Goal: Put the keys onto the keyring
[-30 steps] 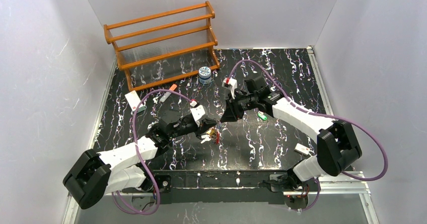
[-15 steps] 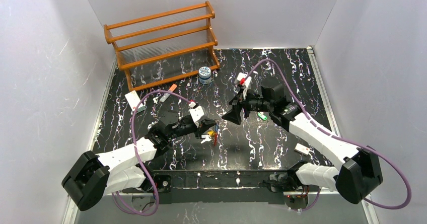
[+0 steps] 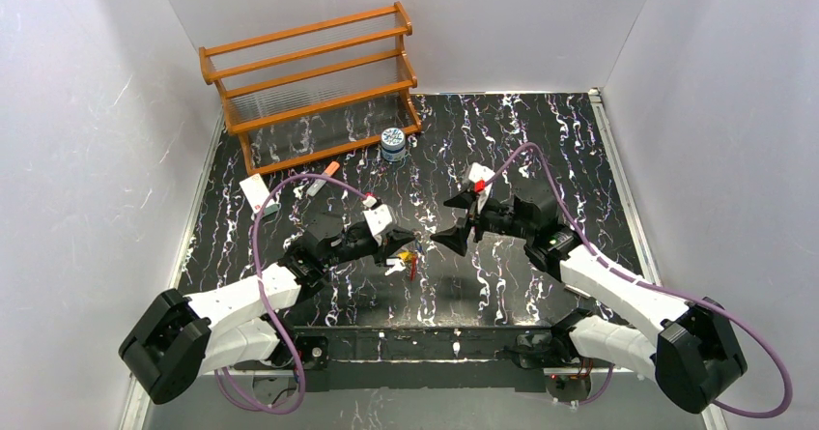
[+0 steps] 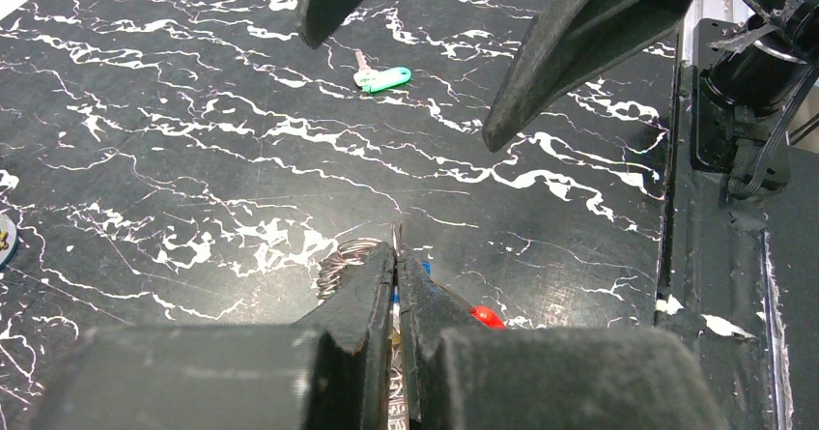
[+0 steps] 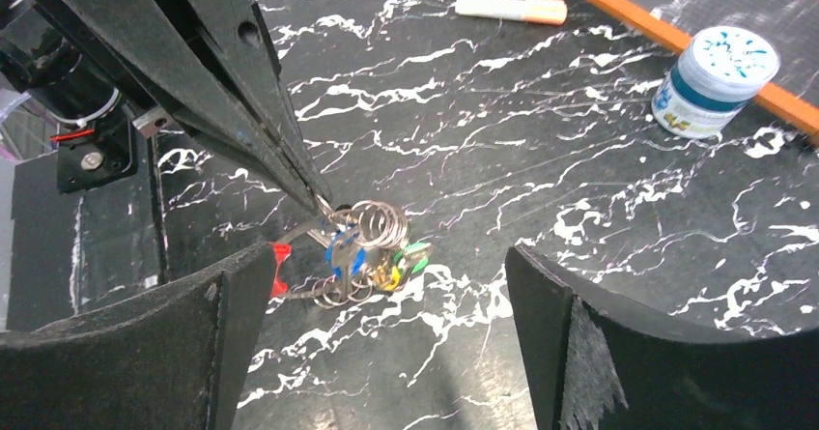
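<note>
Coiled silver keyring (image 5: 378, 221), multicoloured keys (image 5: 404, 259)

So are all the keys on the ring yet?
Not quite. A bunch of coloured keys already seems to hang at the keyring, which the left gripper pinches shut. The right gripper is open and empty, facing that bunch. Left to do: one green key lies loose on the table, apart from the ring.

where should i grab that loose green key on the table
Probably take the green key by its plastic head, coming straight down and pinching across the head's narrow sides. It lies flat on the table; the head is bulkier than the thin blade, which is left free for threading.
</note>
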`<state>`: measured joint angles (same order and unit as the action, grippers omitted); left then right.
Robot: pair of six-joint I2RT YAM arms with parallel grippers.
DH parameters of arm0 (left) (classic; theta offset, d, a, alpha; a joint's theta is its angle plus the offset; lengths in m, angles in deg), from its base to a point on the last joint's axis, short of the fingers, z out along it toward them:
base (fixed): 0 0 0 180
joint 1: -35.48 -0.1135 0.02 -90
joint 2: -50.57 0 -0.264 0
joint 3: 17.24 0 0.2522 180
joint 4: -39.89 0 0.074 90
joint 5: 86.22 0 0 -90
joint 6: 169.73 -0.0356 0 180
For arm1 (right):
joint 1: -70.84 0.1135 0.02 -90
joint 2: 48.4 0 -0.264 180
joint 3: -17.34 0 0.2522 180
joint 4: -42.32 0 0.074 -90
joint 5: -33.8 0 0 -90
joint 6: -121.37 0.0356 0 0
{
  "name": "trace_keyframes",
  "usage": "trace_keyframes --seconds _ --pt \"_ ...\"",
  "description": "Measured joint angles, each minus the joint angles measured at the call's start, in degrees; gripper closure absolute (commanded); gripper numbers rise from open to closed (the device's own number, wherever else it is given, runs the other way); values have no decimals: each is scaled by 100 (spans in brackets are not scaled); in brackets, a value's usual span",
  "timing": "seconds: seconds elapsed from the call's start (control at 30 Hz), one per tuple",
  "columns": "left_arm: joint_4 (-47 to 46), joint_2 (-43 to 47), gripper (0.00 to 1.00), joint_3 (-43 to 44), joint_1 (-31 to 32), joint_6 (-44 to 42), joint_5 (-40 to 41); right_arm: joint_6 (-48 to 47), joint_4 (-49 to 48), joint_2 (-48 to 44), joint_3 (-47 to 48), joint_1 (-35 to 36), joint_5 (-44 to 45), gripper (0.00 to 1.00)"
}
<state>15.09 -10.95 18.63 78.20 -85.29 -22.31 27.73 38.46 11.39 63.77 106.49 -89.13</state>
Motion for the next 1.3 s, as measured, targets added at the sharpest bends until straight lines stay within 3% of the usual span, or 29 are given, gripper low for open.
trace_keyframes --seconds 0.53,0.77,1.03,1.3 --pt "-205 -227 100 -22 2 24 -273 4 -872 380 -411 0 -295 1" --pt "-487 -251 100 -181 4 -33 -601 -629 -1152 404 -754 0 -1152 2" --pt "-551 -251 100 -210 11 -153 -949 -1005 -1781 960 -798 0 -1985 24" --pt "-590 -251 100 -216 15 -153 -997 -911 -2251 1150 -798 0 -2247 42"
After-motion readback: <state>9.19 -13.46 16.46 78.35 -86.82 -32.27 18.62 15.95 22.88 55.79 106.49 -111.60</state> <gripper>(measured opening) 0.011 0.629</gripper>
